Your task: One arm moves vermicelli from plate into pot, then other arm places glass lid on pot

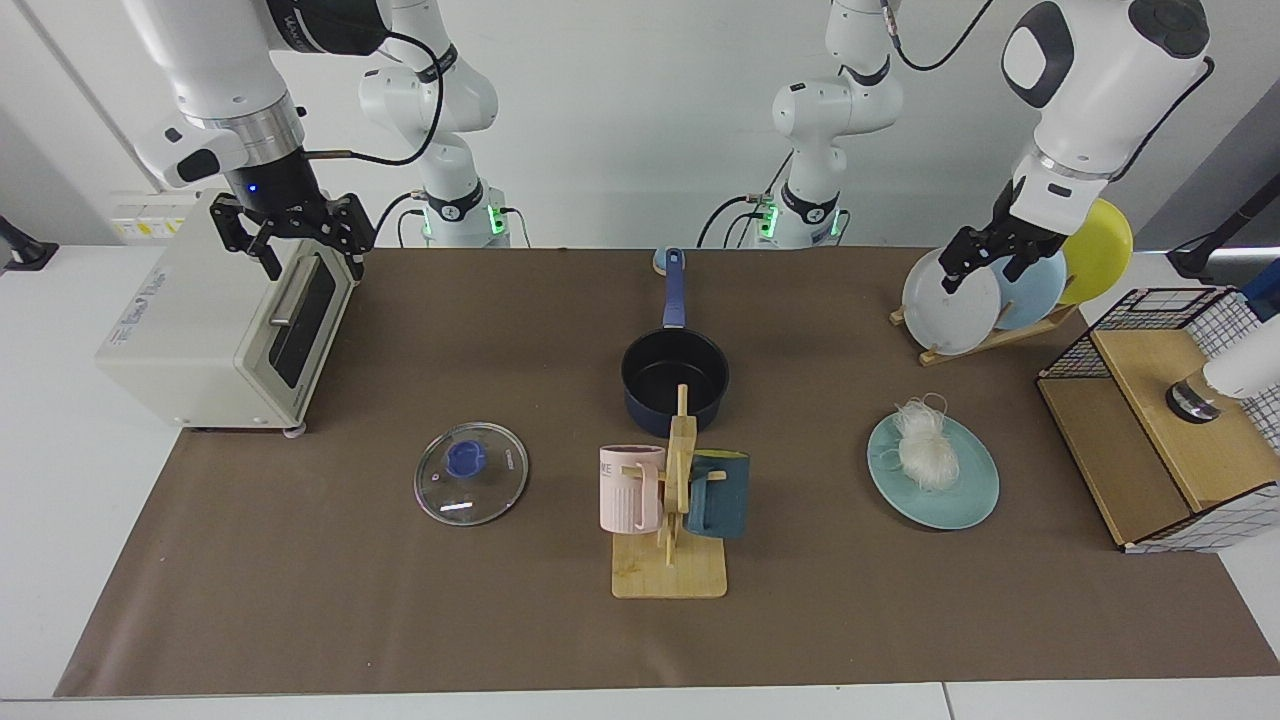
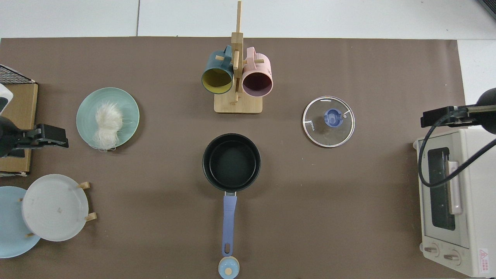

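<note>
Neither step has begun: the vermicelli [image 1: 925,445] lies on the plate [image 1: 960,505], the pot [image 1: 675,380] is empty, the lid [image 1: 471,473] flat on the desk. Left gripper [image 1: 985,268] and right gripper [image 1: 290,245] hang high, fingers parted. Next, the left must descend onto the noodles.

White jointed arms, black pincers, black cables.

From above, your light-blue plate [image 2: 9,228] runs off the edge; in the facing view, the wooden mug rack [image 1: 682,470] hides part of the pot's [image 1: 675,372] near rim.
</note>
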Controlling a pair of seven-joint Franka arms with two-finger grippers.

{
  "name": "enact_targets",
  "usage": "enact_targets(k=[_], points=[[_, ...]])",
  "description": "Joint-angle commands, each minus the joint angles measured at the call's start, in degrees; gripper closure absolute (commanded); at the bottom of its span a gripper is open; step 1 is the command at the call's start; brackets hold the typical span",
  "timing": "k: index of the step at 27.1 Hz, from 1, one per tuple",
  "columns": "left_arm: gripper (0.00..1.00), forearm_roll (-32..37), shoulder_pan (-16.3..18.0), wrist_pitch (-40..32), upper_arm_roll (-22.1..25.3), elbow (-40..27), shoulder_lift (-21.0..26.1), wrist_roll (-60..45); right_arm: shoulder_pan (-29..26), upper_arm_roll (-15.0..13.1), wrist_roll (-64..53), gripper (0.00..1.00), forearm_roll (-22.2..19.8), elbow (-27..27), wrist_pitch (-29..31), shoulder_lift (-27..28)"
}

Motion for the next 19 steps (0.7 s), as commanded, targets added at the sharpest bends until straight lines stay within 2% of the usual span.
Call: enact_targets(k=[1,14,19], points=[[0.00,0.3,0.3,0.3,0.1,0.3,0.2,0.9,-0.6,0.1,-1.2,0.00,1.3,-0.7,0.0,-0.6],[0.00,0.3,0.3,1.0,0.1,0.2,0.5,1.0,-0.6,0.1,-1.2,0.00,1.3,-0.7,0.0,-0.6],[0.00,0.3,0.7,7.2,0.2,0.0,1.3,2.4,-0.6,0.1,-1.2,0.00,1.3,-0.7,0.0,-0.6]])
